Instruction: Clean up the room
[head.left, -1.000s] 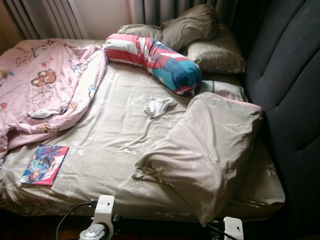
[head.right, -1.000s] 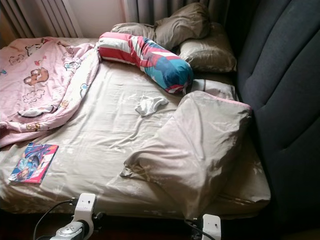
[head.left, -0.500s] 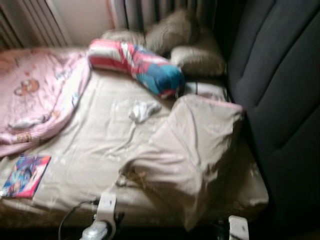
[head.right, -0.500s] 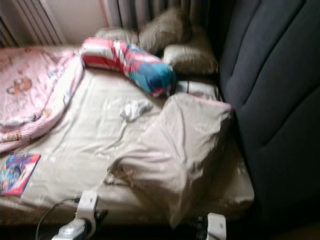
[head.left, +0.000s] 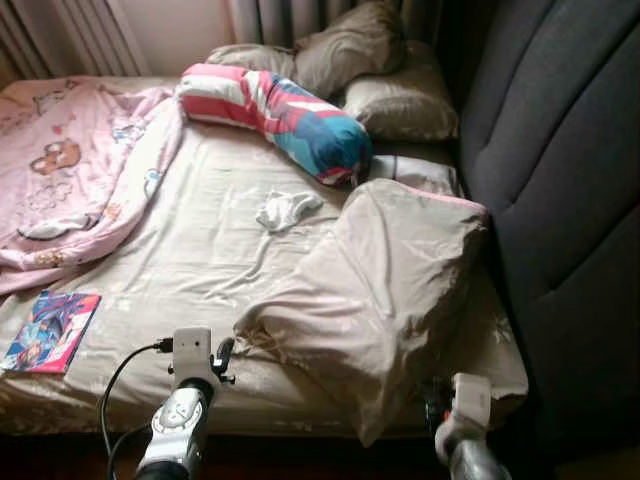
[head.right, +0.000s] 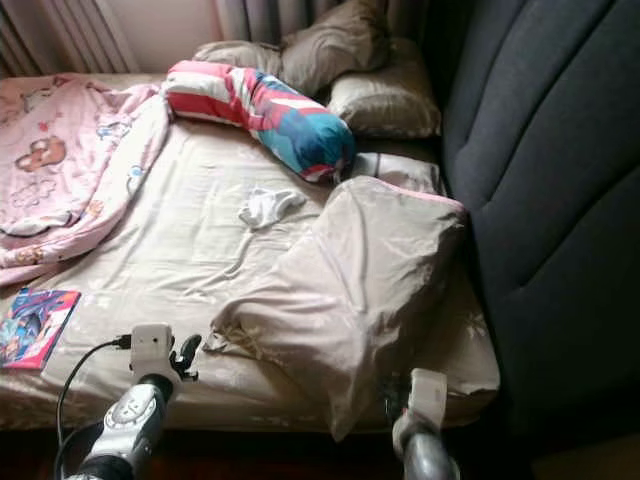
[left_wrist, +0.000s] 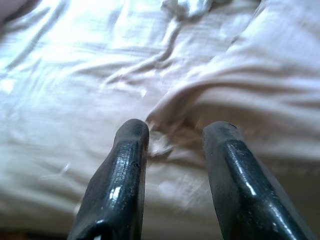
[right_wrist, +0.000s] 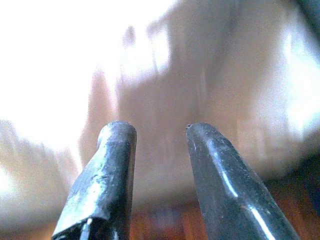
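A rumpled beige pillow (head.left: 385, 285) lies askew at the bed's near right corner, drooping over the edge. A small white cloth (head.left: 285, 209) sits on the beige sheet (head.left: 200, 260) mid-bed. A colourful book (head.left: 50, 331) rests near the front left edge. My left gripper (left_wrist: 175, 134) is open, hovering above the sheet just short of the pillow's near-left corner. My right gripper (right_wrist: 155, 130) is open too, low at the bed's front edge just right of the pillow's drooping corner.
A pink cartoon blanket (head.left: 70, 165) is bunched at the left. A red, white and blue striped bolster (head.left: 275, 112) and two beige pillows (head.left: 395, 95) lie at the head. A dark padded headboard (head.left: 560, 190) walls off the right side. Curtains (head.left: 60, 35) hang behind.
The camera has shifted right and steadied after a blur. Both arms have risen higher into view at the bed's front edge.
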